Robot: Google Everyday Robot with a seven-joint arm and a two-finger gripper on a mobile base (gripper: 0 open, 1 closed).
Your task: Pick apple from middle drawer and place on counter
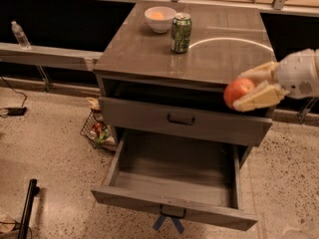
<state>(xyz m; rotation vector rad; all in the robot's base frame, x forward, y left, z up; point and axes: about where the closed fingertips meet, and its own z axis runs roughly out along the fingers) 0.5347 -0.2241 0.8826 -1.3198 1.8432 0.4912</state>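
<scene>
The red-orange apple (pixel 238 91) is held in my gripper (pixel 252 87), whose pale fingers are shut around it. It hangs in the air in front of the cabinet's right front corner, just above the counter's height. The middle drawer (pixel 174 209) with its dark handle and crossed blue tape strips is pulled wide open below, and its inside shows nothing. The glossy grey-brown counter (pixel 149 54) with a pale curved arc mark lies behind and to the left of the apple.
A green soda can (pixel 181 32) and a white bowl (pixel 160 19) holding a small orange fruit stand at the counter's back. The upper drawer (pixel 180 118) with a plain black handle is nearly closed. A wire basket (pixel 97 131) sits on the floor left of the cabinet.
</scene>
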